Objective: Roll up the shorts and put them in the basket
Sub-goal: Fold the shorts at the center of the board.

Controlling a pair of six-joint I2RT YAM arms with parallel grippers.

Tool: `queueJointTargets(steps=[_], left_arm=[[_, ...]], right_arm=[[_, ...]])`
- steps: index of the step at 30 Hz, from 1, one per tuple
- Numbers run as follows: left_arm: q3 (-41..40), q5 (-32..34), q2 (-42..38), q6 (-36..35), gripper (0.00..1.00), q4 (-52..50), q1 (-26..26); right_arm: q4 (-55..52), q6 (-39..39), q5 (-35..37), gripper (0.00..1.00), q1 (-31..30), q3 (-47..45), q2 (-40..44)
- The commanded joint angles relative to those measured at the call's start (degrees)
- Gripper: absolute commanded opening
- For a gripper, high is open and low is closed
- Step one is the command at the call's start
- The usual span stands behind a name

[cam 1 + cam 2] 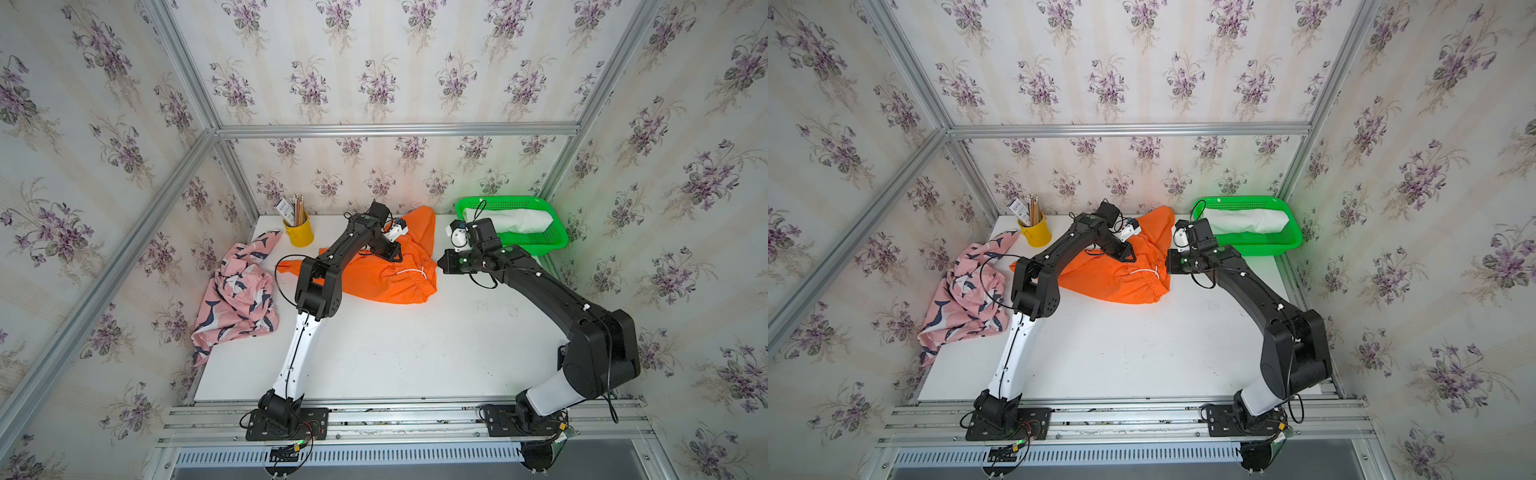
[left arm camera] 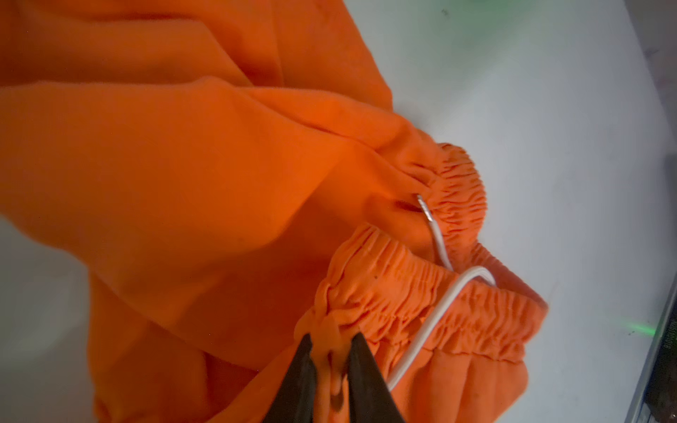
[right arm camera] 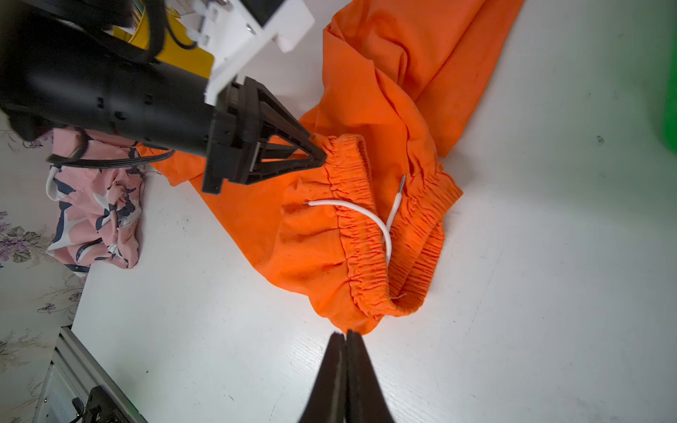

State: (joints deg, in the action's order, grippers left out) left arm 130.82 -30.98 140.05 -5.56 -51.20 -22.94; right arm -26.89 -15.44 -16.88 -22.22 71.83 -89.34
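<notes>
While the left fingers [image 2: 301, 373] pinch the waistband [image 2: 403, 289] of the orange shorts [image 1: 374, 276] at the middle of the desk [image 1: 395, 345], the right fingers [image 3: 334, 366], closed and empty just beside it, should grip the opposite waistband end, so the cloth spreads flat.

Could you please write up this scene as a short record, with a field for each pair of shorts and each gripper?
orange shorts: unrolled, mid-table, white drawstring loose
left gripper: shut on the orange shorts' waistband
right gripper: shut, holding nothing, tips just beside the orange shorts' edge
pink whale-print shorts: crumpled at the table edge on the left arm's side, untouched
white shorts: lying in the green basket
yellow cup: holds pencils
</notes>
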Motion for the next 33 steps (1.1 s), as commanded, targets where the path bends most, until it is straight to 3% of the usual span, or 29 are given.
queueJointTargets(steps=[1,6,9,11,14,16,23,27,33], left_arm=[[-3.3,-1.8,-6.0,2.0,0.08,4.7,-0.4],[-16.6,-2.0,-18.1,2.1,0.05,6.0,-4.6],[-30.1,-2.0,-27.0,2.0,0.14,8.3,-10.5],[-39.1,-3.7,-31.5,2.1,0.29,10.0,-14.8],[-49.3,-7.2,-36.7,5.4,0.49,14.1,-19.6],[-53.7,-5.1,-39.3,8.2,0.56,16.7,-20.7],[-57.2,13.2,-45.7,13.4,0.67,16.5,-18.7],[-57.6,15.2,-47.3,13.6,0.68,16.2,-16.5],[-58.0,19.1,-48.9,15.7,0.70,14.9,-14.0]], right_arm=[[-0.5,-0.7,1.2,0.09,-0.1,-0.6,1.0],[0.4,-2.9,1.8,0.08,-0.1,-3.9,3.4],[0.3,-6.6,5.1,0.08,-0.1,-7.9,5.6],[-0.2,-9.3,7.9,0.12,0.0,-11.2,8.1],[0.4,-13.0,7.9,0.31,0.0,-16.0,11.8],[1.7,-15.6,5.6,0.45,-0.1,-19.2,13.5],[8.8,-23.4,-3.2,0.68,-0.2,-30.2,16.7],[13.6,-28.8,-9.0,0.72,-0.5,-32.3,17.0],[18.7,-37.9,-10.1,0.83,-2.9,-31.7,18.7]])
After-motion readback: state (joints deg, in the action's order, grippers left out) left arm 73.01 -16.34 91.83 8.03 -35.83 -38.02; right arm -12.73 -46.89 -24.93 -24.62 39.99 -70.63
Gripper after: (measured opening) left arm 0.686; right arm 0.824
